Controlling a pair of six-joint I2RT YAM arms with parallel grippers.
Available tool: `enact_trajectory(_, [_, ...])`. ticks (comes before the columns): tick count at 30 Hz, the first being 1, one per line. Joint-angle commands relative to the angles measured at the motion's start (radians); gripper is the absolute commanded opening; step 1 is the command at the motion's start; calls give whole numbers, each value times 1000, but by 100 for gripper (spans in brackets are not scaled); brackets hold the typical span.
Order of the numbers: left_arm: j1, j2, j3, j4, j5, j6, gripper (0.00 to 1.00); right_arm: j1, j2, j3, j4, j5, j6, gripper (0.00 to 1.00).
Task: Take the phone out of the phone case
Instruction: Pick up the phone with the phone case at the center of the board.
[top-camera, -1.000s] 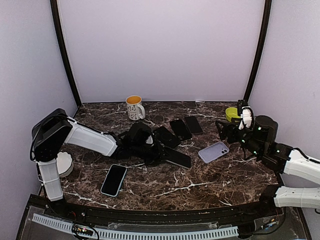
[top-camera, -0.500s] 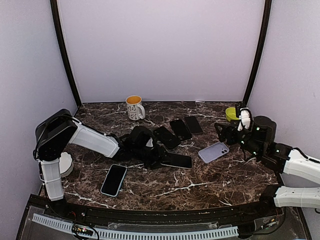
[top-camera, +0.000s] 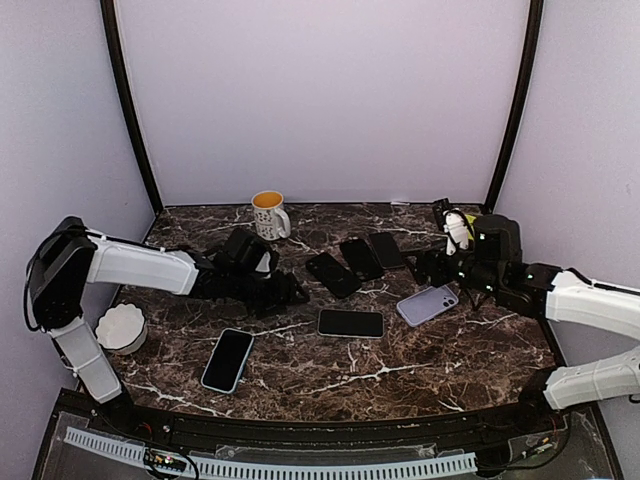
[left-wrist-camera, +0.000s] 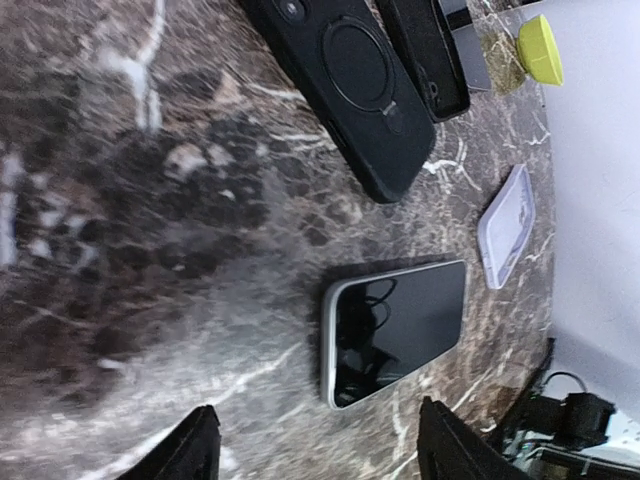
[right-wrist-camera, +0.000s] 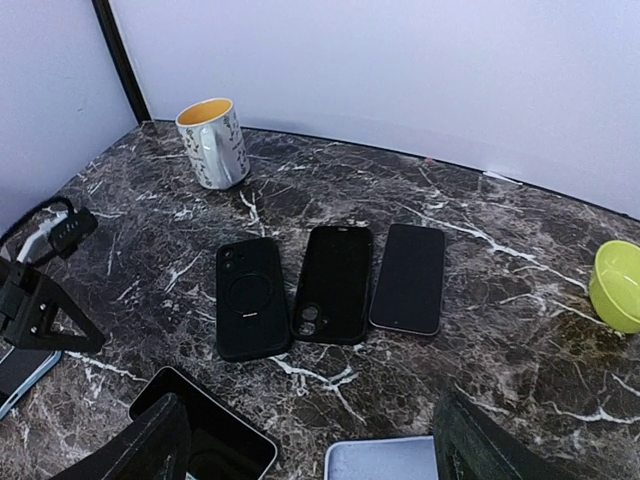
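Note:
A bare phone (top-camera: 350, 323) lies flat and screen up in the middle of the marble table (top-camera: 400, 370), with nothing touching it. The left wrist view shows this phone (left-wrist-camera: 395, 330) just ahead of my left gripper (left-wrist-camera: 320, 450), whose jaws stand wide apart and empty. Seen from above, the left gripper (top-camera: 285, 293) sits to the phone's left. An empty lavender phone case (top-camera: 427, 304) lies to the phone's right. My right gripper (top-camera: 425, 268) hovers open just behind that case; its view shows the case (right-wrist-camera: 385, 460) and the phone (right-wrist-camera: 210, 430) at the bottom edge.
Two black cases (top-camera: 333, 274) (top-camera: 361, 258) and a dark phone (top-camera: 387, 250) lie in a row behind the centre. A blue-cased phone (top-camera: 228, 359) lies front left. A mug (top-camera: 268, 214) stands at the back, a green bowl (right-wrist-camera: 618, 285) far right, a white dish (top-camera: 122, 328) far left.
My left gripper opened and let go of the bare phone, which now lies flat on the table. The left arm pulled back to the left. The right arm shifted slightly left.

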Motion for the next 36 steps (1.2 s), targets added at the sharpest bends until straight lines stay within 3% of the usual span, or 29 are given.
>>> enact_trajectory(1, [65, -126, 62, -281, -168, 281, 72, 10, 140, 133, -46, -129, -25, 85])
enact_trajectory(6, [109, -194, 203, -449, -354, 579, 92, 23, 360, 319, -159, -194, -45, 85])
enact_trajectory(9, [136, -236, 241, -463, -418, 682, 98, 33, 501, 446, -228, -206, -67, 86])
enact_trajectory(18, [171, -291, 275, -412, -512, 895, 98, 70, 806, 750, -440, -190, -121, 89])
enact_trajectory(22, [171, -336, 188, -336, -529, 967, 99, 74, 910, 867, -527, -177, -127, 91])
enact_trajectory(23, [171, -346, 156, -325, -529, 984, 99, 76, 936, 899, -551, -174, -129, 96])
enact_trajectory(36, [171, -462, 65, -267, -591, 1039, 99, 95, 1157, 1146, -637, -141, -172, 99])
